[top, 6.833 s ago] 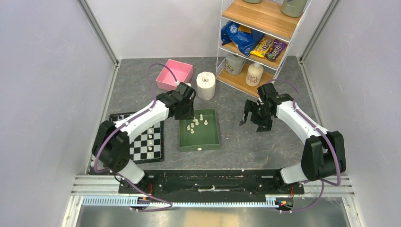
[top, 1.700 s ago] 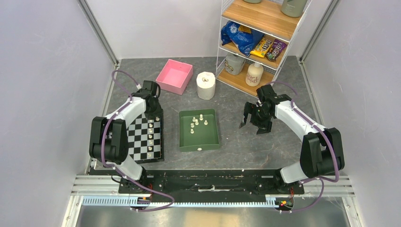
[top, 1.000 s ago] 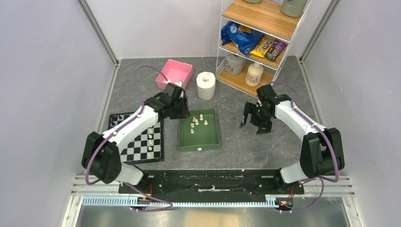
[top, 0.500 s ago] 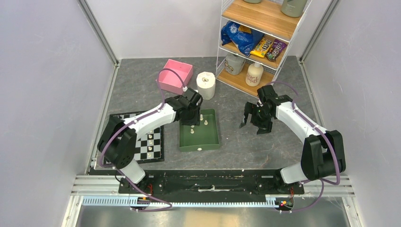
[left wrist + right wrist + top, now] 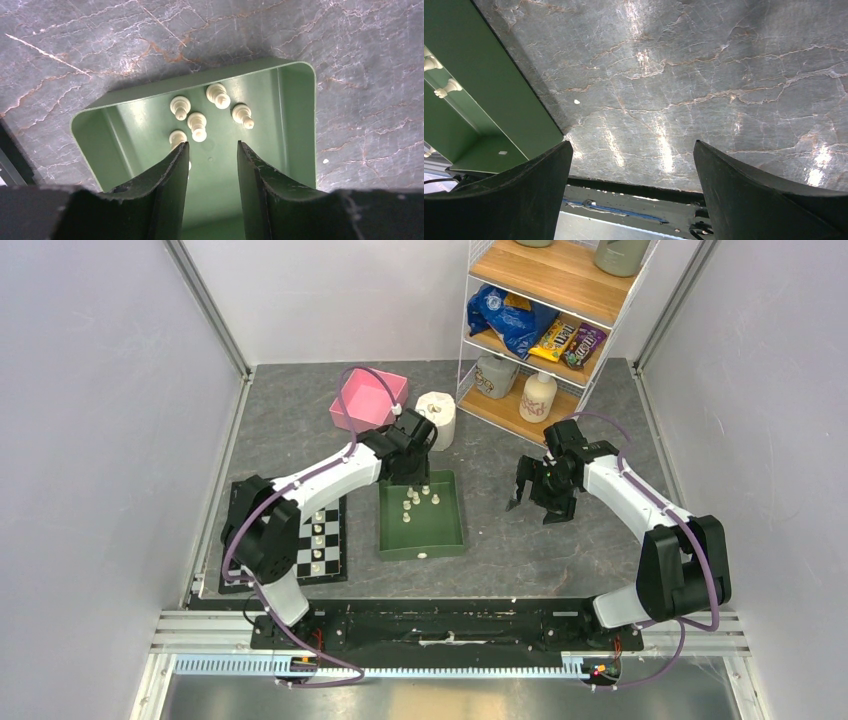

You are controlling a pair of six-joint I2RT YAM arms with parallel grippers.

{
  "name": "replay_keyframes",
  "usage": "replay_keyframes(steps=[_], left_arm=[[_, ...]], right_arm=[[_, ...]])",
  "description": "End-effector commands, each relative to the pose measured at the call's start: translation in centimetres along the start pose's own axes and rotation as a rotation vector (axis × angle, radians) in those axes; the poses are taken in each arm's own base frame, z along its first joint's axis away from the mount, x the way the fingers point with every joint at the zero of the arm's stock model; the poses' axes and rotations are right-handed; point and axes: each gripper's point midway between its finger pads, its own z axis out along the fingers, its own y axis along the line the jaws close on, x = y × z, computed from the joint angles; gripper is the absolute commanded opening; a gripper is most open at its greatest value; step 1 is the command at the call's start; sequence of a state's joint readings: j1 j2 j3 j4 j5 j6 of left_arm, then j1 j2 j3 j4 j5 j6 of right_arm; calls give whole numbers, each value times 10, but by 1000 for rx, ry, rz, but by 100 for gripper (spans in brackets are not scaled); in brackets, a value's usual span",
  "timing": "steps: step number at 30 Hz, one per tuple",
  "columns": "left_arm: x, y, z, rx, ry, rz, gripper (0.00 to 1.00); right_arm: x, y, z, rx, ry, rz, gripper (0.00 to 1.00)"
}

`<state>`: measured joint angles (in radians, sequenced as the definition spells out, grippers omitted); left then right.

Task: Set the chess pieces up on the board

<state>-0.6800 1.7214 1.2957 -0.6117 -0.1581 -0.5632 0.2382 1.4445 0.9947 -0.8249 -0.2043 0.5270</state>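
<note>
left claw (image 5: 212, 146), part-open and empty, hangs over the green tray (image 5: 296, 100) to pinch a chess piece (image 5: 197, 126); right claw (image 5: 632, 146) hovers wide over the counter (image 5: 684, 75).

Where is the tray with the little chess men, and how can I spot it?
Look at the middle of the grey table. The tray sits there, right of the checkered board and nearer than the pink box. It is the only green thing on the table, shallow and rectangular, with small cream chess pieces inside.
</note>
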Motion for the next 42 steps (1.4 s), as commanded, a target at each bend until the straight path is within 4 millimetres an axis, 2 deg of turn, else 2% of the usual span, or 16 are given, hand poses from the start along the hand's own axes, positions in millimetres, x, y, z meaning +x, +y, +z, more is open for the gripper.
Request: replay_keyframes(steps=[1, 5, 13, 22, 31, 42], left_arm=[[-18, 10, 1, -41, -34, -1, 45], [-18, 16, 5, -37, -25, -21, 44], [-5, 29, 17, -71, 21, -34, 40], [2, 35, 28, -85, 55, -38, 39], [8, 35, 36, -80, 79, -39, 37], [5, 26, 39, -38, 67, -63, 38]], right_arm=[[-6, 2, -5, -12, -33, -9, 99], [-6, 2, -4, -9, -29, -10, 99], [-7, 2, -3, -6, -26, -12, 99], [-7, 0, -1, 2, -23, -12, 99], [-8, 0, -1, 4, -22, -13, 99], [-7, 0, -1, 4, -23, -15, 99]])
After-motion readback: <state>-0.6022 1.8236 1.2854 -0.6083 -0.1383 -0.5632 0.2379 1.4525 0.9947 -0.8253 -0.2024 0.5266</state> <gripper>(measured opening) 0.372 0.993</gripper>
